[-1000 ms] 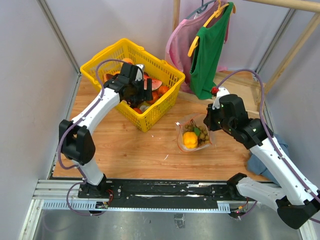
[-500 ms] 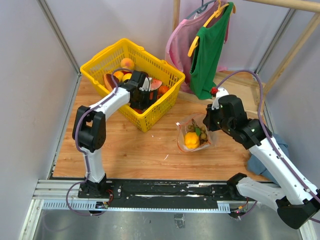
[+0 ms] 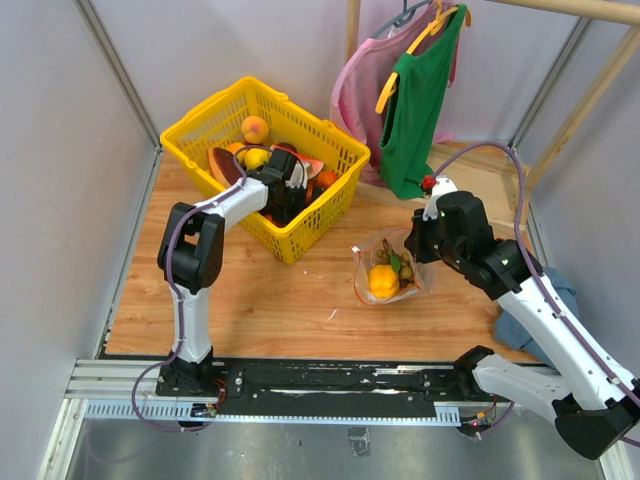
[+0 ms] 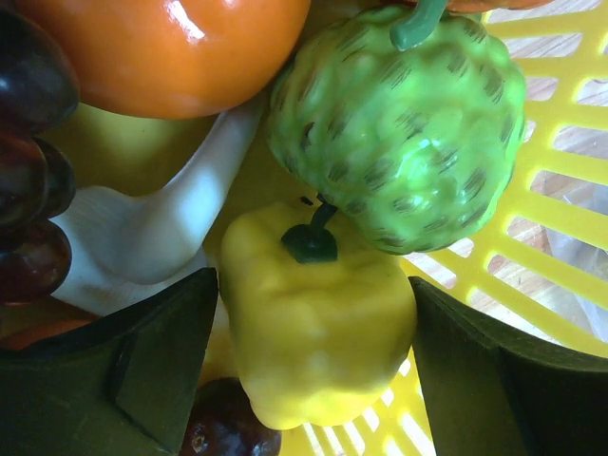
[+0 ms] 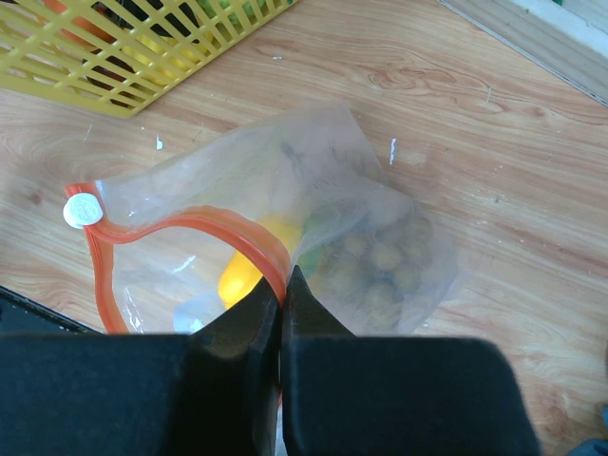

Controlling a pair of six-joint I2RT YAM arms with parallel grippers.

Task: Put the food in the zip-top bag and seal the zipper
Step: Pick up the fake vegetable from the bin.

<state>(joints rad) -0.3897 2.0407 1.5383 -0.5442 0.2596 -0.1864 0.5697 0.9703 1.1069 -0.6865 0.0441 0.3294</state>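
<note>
Yellow pepper [image 4: 318, 328] dead centre in my left gripper [image 4: 313, 370], fingers apart. Right gripper [image 5: 283, 294] clamped on the zipper [image 5: 190, 222].

1. Top external: mounted high at the near edge, looking down across the whole table [image 3: 280, 300].
2. Left wrist: very close, inside the yellow basket [image 4: 560, 21].
3. Right wrist: close above the zip-top bag [image 5: 313, 171]; basket edge shared with the overhead view.
</note>
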